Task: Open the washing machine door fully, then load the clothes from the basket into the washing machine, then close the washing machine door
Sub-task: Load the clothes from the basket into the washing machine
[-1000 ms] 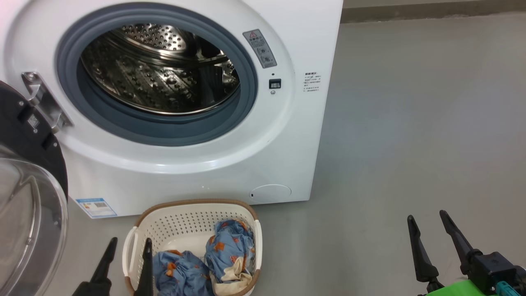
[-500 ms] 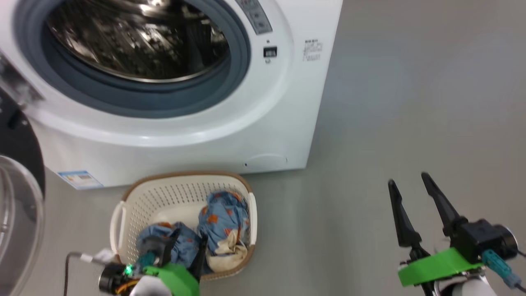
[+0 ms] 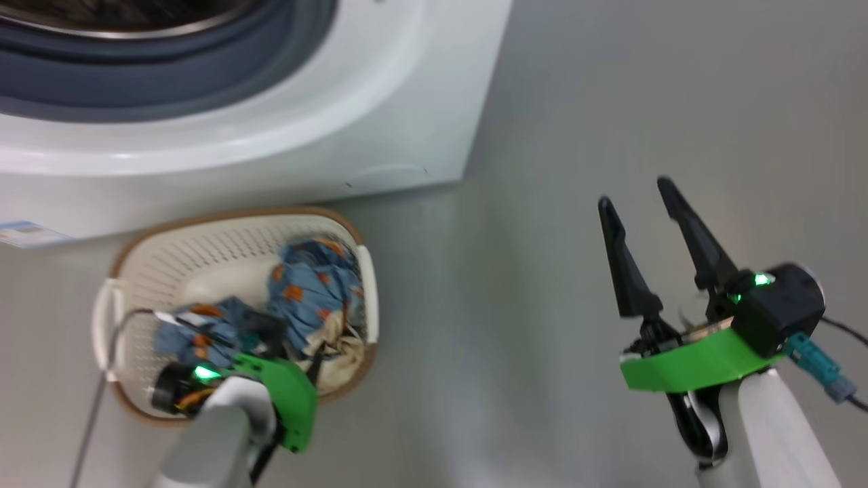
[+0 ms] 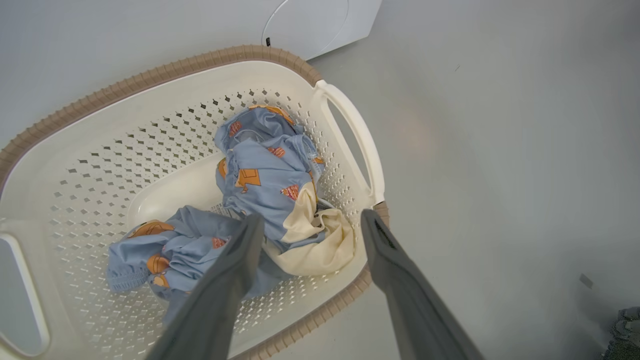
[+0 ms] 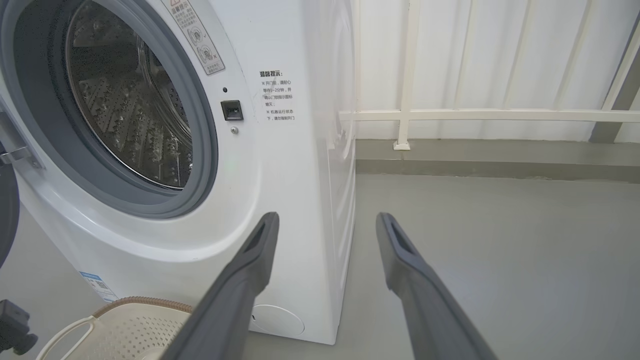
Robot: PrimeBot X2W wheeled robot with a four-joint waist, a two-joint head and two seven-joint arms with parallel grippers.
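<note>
The cream basket stands on the floor in front of the white washing machine. Two light blue bundles of clothes lie in it, one at the left and one with a cream part at the right. My left gripper hangs open over the basket, fingers pointing down at the cream part, not touching it. My right gripper stands open over bare floor, right of the machine. In the right wrist view the drum is open, and the washing machine door shows as a black edge at the far left.
Grey floor stretches to the right of the machine. A white railing and a low kerb run behind it. The round filter cap sits low on the machine's front. A dark object lies on the floor at the left wrist view's lower right.
The head camera has tilted down, so the drum has slid out the top. My left gripper turned from beside the basket to pointing down into it. Both grippers stayed open.
</note>
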